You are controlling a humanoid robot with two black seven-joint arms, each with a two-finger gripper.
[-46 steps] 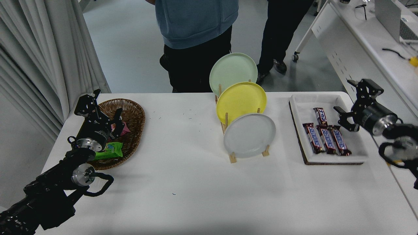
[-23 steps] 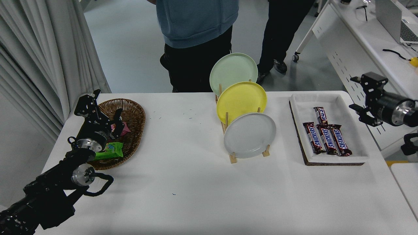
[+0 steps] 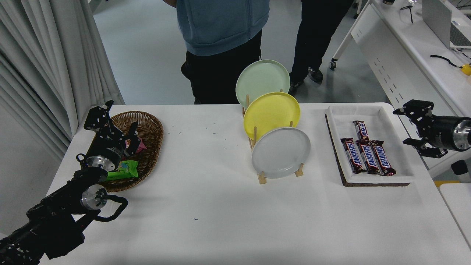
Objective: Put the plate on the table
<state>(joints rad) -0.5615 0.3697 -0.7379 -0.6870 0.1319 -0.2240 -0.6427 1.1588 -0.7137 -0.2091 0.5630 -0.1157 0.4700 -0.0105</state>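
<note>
The light grey plate (image 3: 281, 152) stands on edge in the front slot of a wooden rack (image 3: 262, 177) on the white table (image 3: 220, 221), with a yellow plate (image 3: 271, 114) and a pale green plate (image 3: 262, 82) behind it. My right gripper (image 3: 407, 126) is open and empty at the right edge, past the tray and far to the right of the grey plate. My left gripper (image 3: 119, 121) is parked open over the basket at the left.
A wicker basket (image 3: 149, 143) with snack packets sits at the left. A white tray (image 3: 368, 145) holds several chocolate bars at the right. Two people stand at the far side. A perforated-panel desk (image 3: 401, 62) with a laptop stands at the right.
My right gripper swung up and out toward the right edge, then came down a little and turned its open fingers toward the tray. The plates and left arm have not moved.
</note>
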